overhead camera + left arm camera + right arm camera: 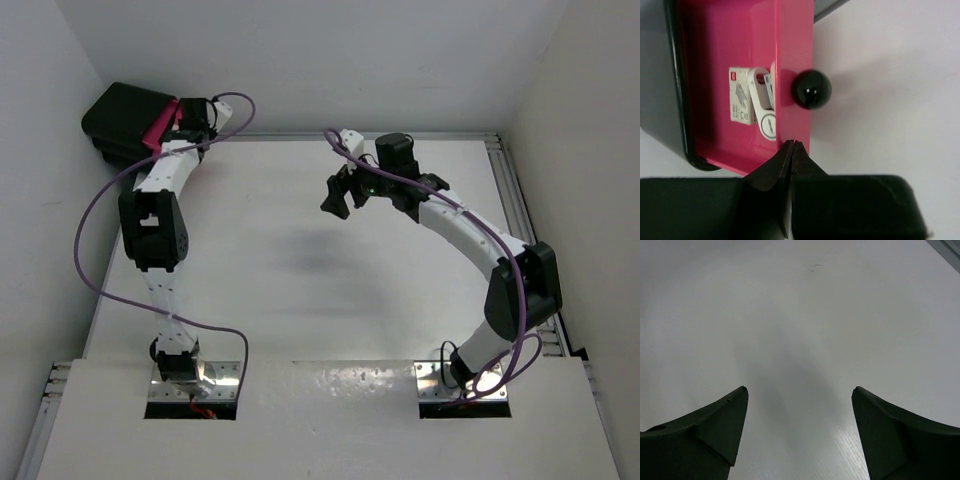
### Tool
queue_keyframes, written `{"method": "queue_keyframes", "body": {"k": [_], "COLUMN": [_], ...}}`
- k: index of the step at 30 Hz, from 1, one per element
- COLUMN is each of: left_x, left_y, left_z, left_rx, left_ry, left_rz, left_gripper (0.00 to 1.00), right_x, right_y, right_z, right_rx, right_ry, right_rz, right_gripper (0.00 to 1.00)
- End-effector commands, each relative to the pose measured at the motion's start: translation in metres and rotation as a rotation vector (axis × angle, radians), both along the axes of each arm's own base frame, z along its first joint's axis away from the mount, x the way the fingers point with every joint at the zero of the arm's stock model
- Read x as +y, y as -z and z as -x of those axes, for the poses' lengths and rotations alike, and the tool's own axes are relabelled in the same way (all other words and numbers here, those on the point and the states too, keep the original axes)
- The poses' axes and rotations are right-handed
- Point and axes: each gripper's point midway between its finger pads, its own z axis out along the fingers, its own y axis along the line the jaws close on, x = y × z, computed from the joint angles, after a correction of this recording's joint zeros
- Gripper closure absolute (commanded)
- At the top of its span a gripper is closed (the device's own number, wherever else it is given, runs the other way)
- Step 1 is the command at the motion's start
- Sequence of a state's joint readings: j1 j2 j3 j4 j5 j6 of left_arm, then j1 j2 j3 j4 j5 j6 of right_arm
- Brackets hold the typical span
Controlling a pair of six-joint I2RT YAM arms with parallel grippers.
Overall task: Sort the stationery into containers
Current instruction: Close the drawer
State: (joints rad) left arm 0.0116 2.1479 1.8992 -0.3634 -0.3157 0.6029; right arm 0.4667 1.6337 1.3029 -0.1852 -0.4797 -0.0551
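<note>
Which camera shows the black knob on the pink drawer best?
The left wrist view: the knob sits close and sharp on the pink drawer front. The top external view shows only a pink sliver of that drawer, no knob visible. The right wrist view shows only table and the right pincer.

Inside a robotics lab test cell: a left arm (150, 225) and a right arm (470, 235) stand bolted at the edge of a white table (300, 290) edged with aluminium rail (508, 190), closed in by plain white walls (300, 60), purple cables (236, 97) trailing
</note>
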Motion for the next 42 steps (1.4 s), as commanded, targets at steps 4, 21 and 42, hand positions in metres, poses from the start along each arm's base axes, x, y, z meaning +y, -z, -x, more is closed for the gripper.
{"method": "queue_keyframes", "body": {"k": [4, 21, 42], "left_x": [0.037, 0.12, -0.022], "left_y": [-0.034, -0.027, -0.119], "left_z": [-0.011, -0.023, 0.017], "left_rx": [-0.1, -0.122, -0.238], "left_ry": [-0.065, -0.207, 0.287], "left_rz": [-0.043, -0.124, 0.218], "left_gripper": [0.89, 0.86, 0.64], "right_x": [0.001, 0.002, 0.002], "right_y": [-0.018, -0.019, -0.019], "right_z": [-0.002, -0.006, -0.009], "right_rx": [-0.047, -0.047, -0.045], "right_ry": [0.0, 0.003, 0.01], "right_rz": [-0.039, -0.042, -0.038], "right_gripper": [0.17, 0.17, 0.17]}}
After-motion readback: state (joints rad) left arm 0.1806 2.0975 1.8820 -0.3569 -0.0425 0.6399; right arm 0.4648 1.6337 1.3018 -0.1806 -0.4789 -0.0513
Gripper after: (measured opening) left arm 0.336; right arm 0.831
